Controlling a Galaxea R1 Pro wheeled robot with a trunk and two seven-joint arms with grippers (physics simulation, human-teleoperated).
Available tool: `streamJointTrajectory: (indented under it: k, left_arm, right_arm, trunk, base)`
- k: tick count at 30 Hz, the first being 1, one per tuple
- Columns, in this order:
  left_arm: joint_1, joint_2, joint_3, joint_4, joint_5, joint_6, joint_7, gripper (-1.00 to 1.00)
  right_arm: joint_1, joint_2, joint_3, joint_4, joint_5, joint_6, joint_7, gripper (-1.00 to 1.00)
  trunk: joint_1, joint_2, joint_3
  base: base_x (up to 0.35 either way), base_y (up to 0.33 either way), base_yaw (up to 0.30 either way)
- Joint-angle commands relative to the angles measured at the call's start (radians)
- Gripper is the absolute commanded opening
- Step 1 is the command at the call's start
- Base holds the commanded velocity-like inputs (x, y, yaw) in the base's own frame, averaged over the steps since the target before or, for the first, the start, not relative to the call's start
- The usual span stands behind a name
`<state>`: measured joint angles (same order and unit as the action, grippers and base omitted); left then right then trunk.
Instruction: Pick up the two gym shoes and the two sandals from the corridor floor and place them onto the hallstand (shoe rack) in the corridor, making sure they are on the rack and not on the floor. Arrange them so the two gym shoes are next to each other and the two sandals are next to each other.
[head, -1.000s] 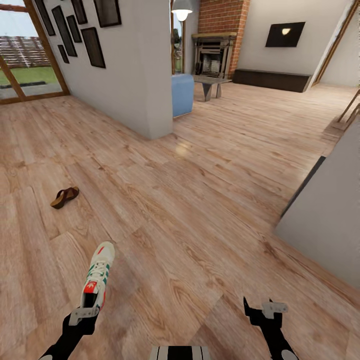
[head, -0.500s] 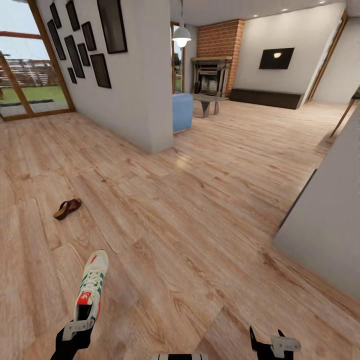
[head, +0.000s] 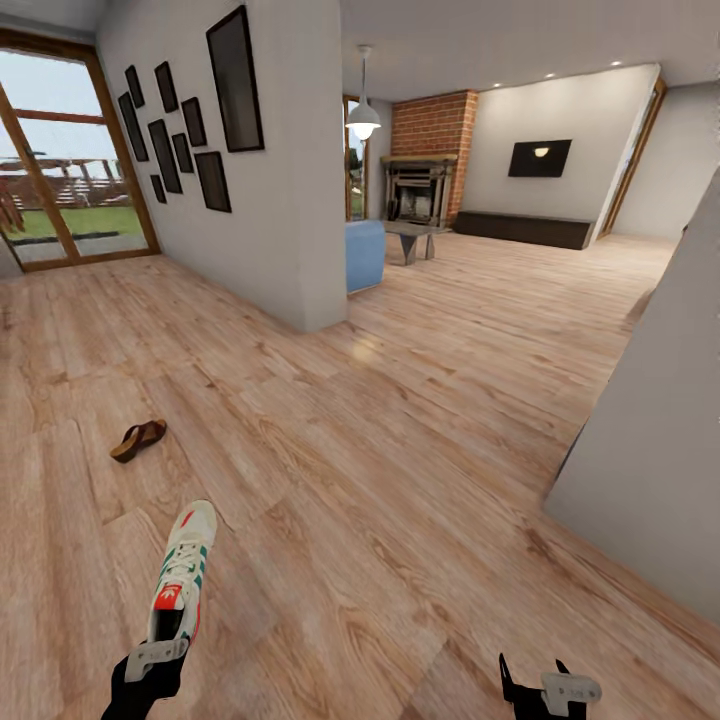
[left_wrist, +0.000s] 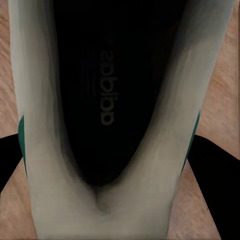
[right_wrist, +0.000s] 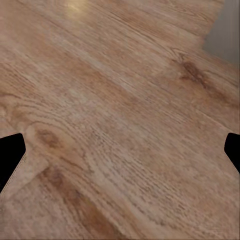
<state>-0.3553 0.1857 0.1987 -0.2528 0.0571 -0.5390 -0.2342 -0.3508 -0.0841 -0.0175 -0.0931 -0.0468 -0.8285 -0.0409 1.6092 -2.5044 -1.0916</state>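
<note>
1. Since the earlier frames the head has tilted up: the whole picture has slid down, the ceiling now shows, and the fireplace sits lower. The shoe and the arms keep their place at the bottom of the head view, so nothing on the floor has really moved.
2. Your left gripper (head: 160, 655) is clamped on the heel of one sneaker (head: 181, 573), in the lower left of the head view, with the toe pointing away from you. The left wrist view looks straight into its dark opening (left_wrist: 107, 100), with the pale padded collar around it.
3. Your right gripper (head: 545, 688), in the lower right, has its fingers apart and holds nothing; under it is only floor (right_wrist: 120, 120).
4. One sandal (head: 138, 440) lies on the planks at middle left, well apart from the sneaker.
5. I judge you are in the carrying step: one shoe is picked up, and the next move calls for finding the rack and driving to it.
6. The sneaker is soft white fabric with laces, green stripes and a red-orange patch. The sandal is flat brown leather. The floor is smooth wood-grain.
</note>
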Motion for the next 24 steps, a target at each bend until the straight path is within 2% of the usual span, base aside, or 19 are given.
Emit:
streamJointTrajectory:
  k: [1, 9, 24]
  left_arm:
    - [-0.001, 0.000, 0.004, 0.001, 0.006, -0.001, -0.010, -1.00]
    - [0.000, 0.000, 0.005, 0.001, 0.006, -0.001, -0.010, -1.00]
    - [-0.001, 0.000, 0.004, 0.006, 0.007, -0.002, -0.010, -1.00]
  right_arm:
    - [-0.001, 0.000, -0.001, 0.001, -0.004, -0.003, 0.002, 1.00]
    - [-0.001, 0.001, -0.001, 0.001, -0.004, -0.003, 0.001, 1.00]
    - [-0.001, 0.001, -0.001, 0.001, -0.005, -0.003, 0.001, 1.00]
  trunk:
    - [-0.001, 0.000, 0.005]
    - [-0.004, 0.002, 0.048]
    - [-0.004, 0.002, 0.070]
  base:
    - [0.000, 0.000, 0.000]
    - [0.000, 0.000, 0.000]
    - [0.005, 0.000, 0.000]
